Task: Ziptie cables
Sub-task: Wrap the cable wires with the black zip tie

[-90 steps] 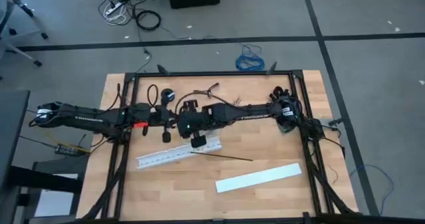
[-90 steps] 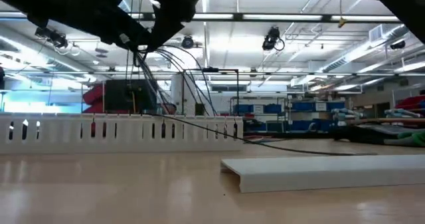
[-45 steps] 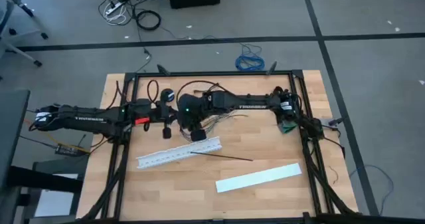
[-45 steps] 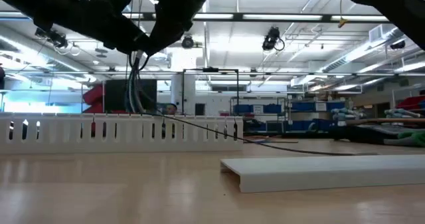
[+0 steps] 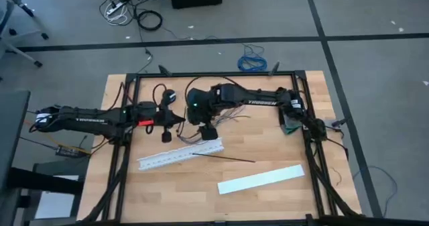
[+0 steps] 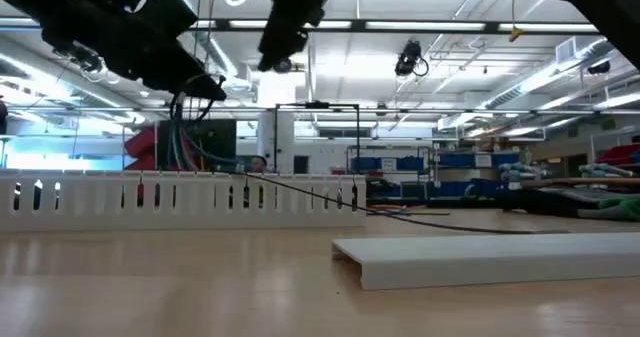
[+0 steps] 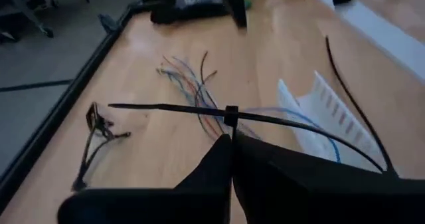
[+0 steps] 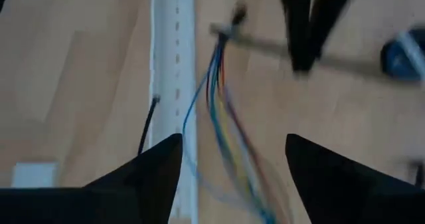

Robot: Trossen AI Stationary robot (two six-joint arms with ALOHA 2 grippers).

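Observation:
The cables (image 7: pixel 199 91) are a bunch of thin coloured wires with a black zip tie (image 7: pixel 230 113) looped around them. My left gripper (image 7: pixel 231 141) is shut on the bunch, above the table's middle (image 5: pixel 175 121). The wires fan out past the tie toward the table's right (image 5: pixel 231 113). In the low view they hang below the left gripper (image 6: pixel 185 137). My right gripper (image 8: pixel 232 157) is open just right of the left one (image 5: pixel 208 130). It is above the wires (image 8: pixel 219 111), its fingers apart from them. My left gripper pinches the cable bunch between its two shut fingers, just beside the zip tie's head (image 7: pixel 230 127). The fingers come from the table's left, slanting down. The bunch is lifted at the hold and droops below it. The tie's long tail (image 7: pixel 153 108) sticks out sideways.
A white slotted strip (image 5: pixel 179 153) lies near the table's middle, with a loose black zip tie (image 5: pixel 224 157) across its right end. A flat white cover strip (image 5: pixel 261 179) lies toward the near right. A small black connector lead (image 7: pixel 93 127) lies by the table's frame.
My right gripper has opened, let go of the cables, risen, and drawn back toward the table's far right. The wires, spread out between both grippers a second ago, now hang from the left gripper alone.

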